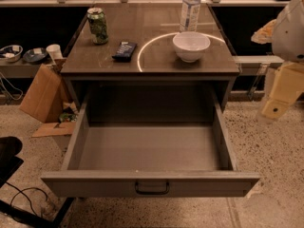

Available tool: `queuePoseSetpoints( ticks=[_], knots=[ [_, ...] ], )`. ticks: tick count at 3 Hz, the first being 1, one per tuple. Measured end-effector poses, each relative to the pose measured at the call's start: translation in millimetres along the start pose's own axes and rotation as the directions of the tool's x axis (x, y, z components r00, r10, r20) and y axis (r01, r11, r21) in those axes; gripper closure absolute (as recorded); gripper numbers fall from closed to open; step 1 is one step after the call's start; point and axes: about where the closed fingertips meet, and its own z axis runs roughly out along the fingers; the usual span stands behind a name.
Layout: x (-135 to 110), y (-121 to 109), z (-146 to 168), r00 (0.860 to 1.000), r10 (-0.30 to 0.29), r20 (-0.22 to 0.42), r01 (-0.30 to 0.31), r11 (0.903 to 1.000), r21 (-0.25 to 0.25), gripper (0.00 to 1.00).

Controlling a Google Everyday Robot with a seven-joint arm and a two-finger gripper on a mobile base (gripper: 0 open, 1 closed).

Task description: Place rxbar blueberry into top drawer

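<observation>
The rxbar blueberry (124,50), a flat dark navy bar, lies on the cabinet top between the green soda can (98,25) and the white bowl (191,45). The top drawer (151,184) is pulled fully open below it and is empty inside, with its dark pull handle (152,189) at the front centre. My gripper is open and in view. Its white wrist and beige fingers show at the right edge, beside the cabinet and well away from the bar.
A clear plastic water bottle (190,8) stands behind the bowl. A cardboard box (40,95) leans on the floor left of the cabinet. A low shelf with a cup (54,52) and dishes is at the far left. Cables and a dark object lie at the bottom left.
</observation>
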Motion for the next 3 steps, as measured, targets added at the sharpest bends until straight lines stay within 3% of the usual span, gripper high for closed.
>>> queuePoseSetpoints(
  ticks=[1,2,3],
  knots=[
    [-25.8,-13.1,21.2,0.993,-0.086,0.081,0.084,0.9961,0.028,0.00],
    [-61.5,-41.4,41.4,0.970,-0.151,0.189,0.134,0.9857,0.102,0.00],
    [-123.4,-89.1,50.8,0.950,-0.126,0.286,0.073,0.9793,0.189,0.00]
  ],
)
